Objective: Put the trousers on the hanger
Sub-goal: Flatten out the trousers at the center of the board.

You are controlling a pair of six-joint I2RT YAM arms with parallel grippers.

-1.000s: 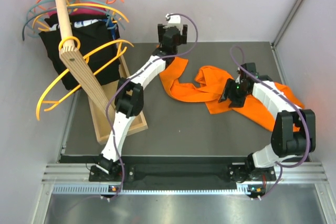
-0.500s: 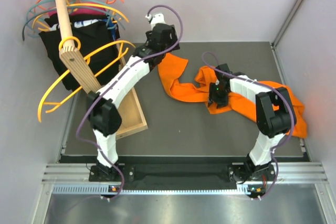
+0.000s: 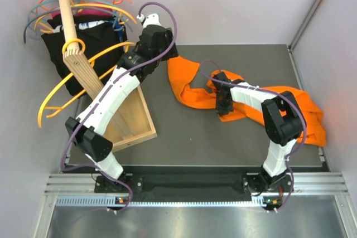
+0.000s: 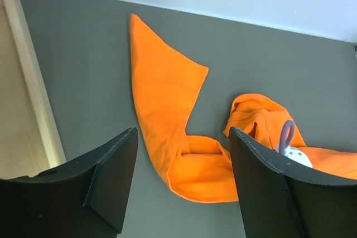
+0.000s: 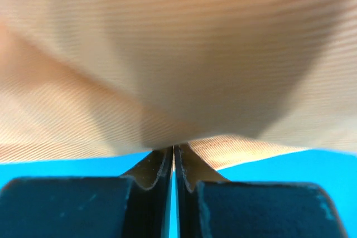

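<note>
The right gripper (image 5: 174, 154) is shut tight, and a small fold of the trousers (image 5: 167, 54) is pinched between its fingers. Around it, the cloth is bunched and twisted on the table (image 3: 184, 132). One long leg is spread out toward the left gripper (image 4: 183, 133). The rest is piled up behind the right arm.

The left gripper is held wide open above that leg, and nothing is held in it.

The hanger (image 3: 103, 53) is found well away from the right gripper, on the far side of the left arm. It is hooked on a wooden pole (image 3: 83, 76).

Only a little cloth seems to be pinched, so the fold could slip out when it is lifted. The trousers are long and twisted, so a leg could be dragged or caught under an arm. The hanger hangs loose, so it could be knocked and swung away.
</note>
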